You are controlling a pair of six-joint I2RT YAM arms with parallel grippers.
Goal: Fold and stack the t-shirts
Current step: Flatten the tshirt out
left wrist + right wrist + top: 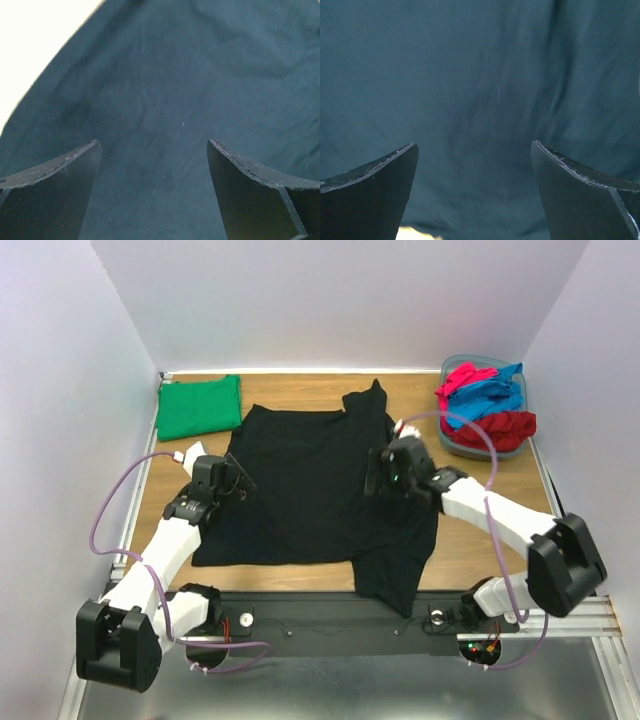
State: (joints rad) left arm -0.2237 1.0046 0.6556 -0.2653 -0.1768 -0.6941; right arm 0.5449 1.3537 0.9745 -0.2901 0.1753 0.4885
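One green t-shirt (200, 406) folded, beyond left gripper (154, 150); black t-shirt (310, 490) flat, unfolded, under it and right gripper (475, 150), both spread wide, empty; heap (485, 400) in tub (478, 453) beyond right gripper untouched

The black t-shirt (300, 490) is filling both wrist views and running past their edges, so only part of its outline is showing there. In the left wrist view the upper left corner is washing out to white, hiding whatever is lying beside the cloth. The left fingers (55, 197) and right fingers (370, 195) are being cut off by the bottom edges. From above, both pairs are blending into the dark cloth. The shirt's near corner is hanging over the front of the desk (290, 388) and merging with the black rail (300, 612). The tub (482, 360) is holding the red, blue and pink t-shirts (490, 395), which are tangling too closely to count.
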